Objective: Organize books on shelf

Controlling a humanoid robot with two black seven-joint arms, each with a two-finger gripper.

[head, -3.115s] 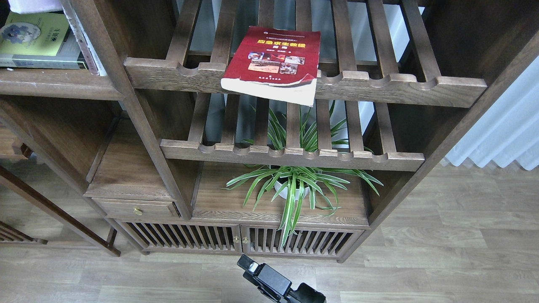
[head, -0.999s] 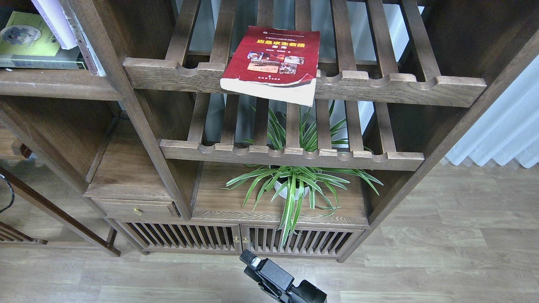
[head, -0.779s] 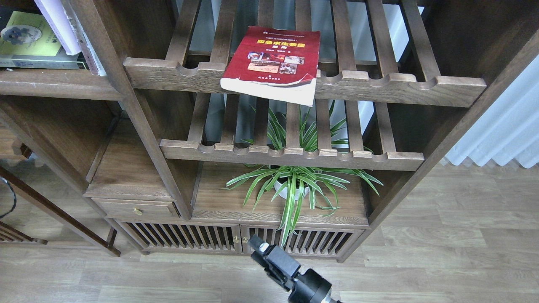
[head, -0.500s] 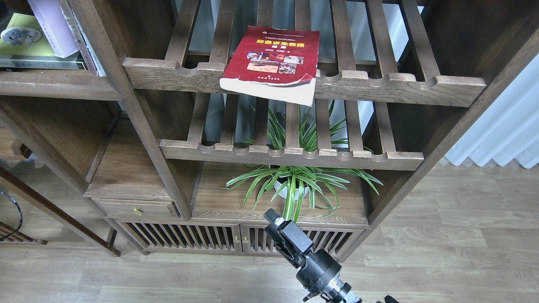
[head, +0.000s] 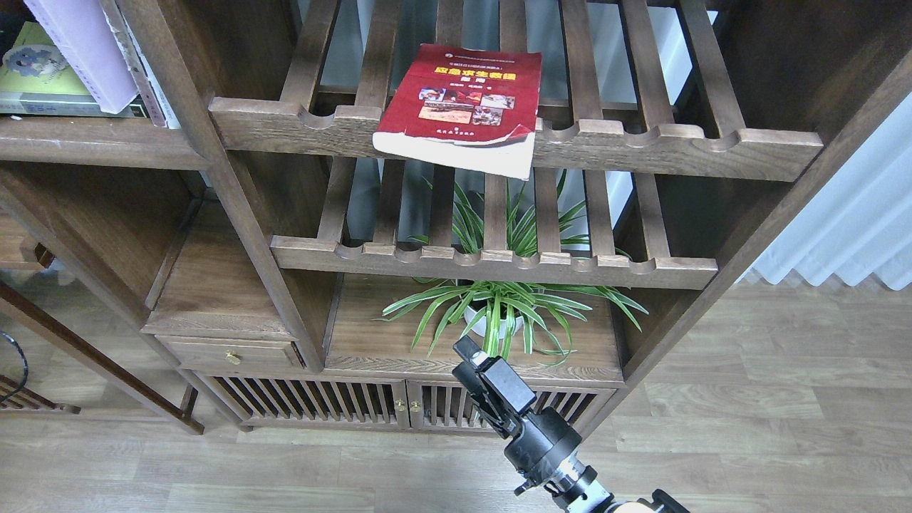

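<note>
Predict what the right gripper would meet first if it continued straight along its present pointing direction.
Probably the green spider plant: the right gripper points up-left with its tip just below the leaves. Depth is unclear.

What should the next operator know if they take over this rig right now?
Right pincer: raised in front of the potted plant, holding nothing; fingers seen edge-on, so open or shut cannot be told. Left pincer: out of view.
Red book: lying flat on the upper slatted rack, front edge overhanging the rail.
Lavender book: on the solid shelf at top left, tilted, next to the flat yellow-green book.
Done: two books are on the shelf.
Left: probably grasp the red book and carry it over to that shelf; the lavender one may need straightening.
</note>
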